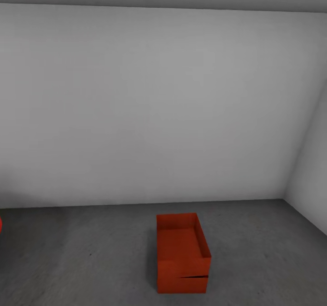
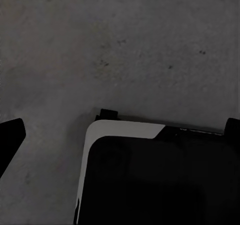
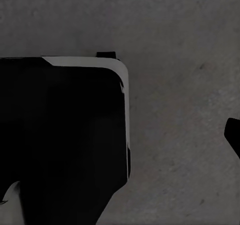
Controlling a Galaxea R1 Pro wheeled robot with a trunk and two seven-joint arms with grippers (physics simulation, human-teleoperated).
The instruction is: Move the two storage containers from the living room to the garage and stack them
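Red-orange stacked storage containers (image 1: 182,254) on concrete floor (image 1: 91,256).

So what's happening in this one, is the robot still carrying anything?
Nothing is being handled in these views. In the garage, the two red-orange storage containers sit stacked one on the other on the dark concrete floor near the grey-white wall; a thin seam shows on the stack's front face. Both wrist cameras look down at bare concrete and the robot's dark base.
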